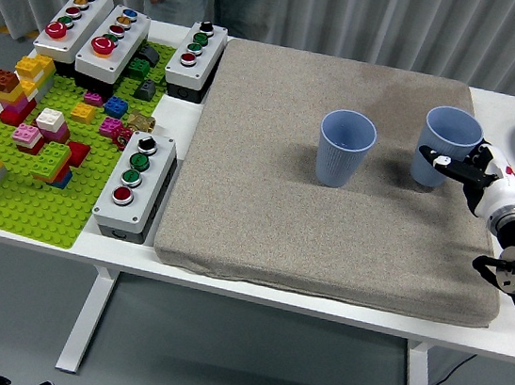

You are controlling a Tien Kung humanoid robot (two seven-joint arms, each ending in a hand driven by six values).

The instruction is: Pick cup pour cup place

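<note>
At nine o'clock on the bench [227, 279] we see a green brick plate [25, 190]. On the grey mat [330, 221], one blue cup [345, 148] stands centre. At three o'clock, our right hand [474, 174] reaches in level, fingers wrapped around a second blue cup [445, 147], upright just above the mat.
</note>
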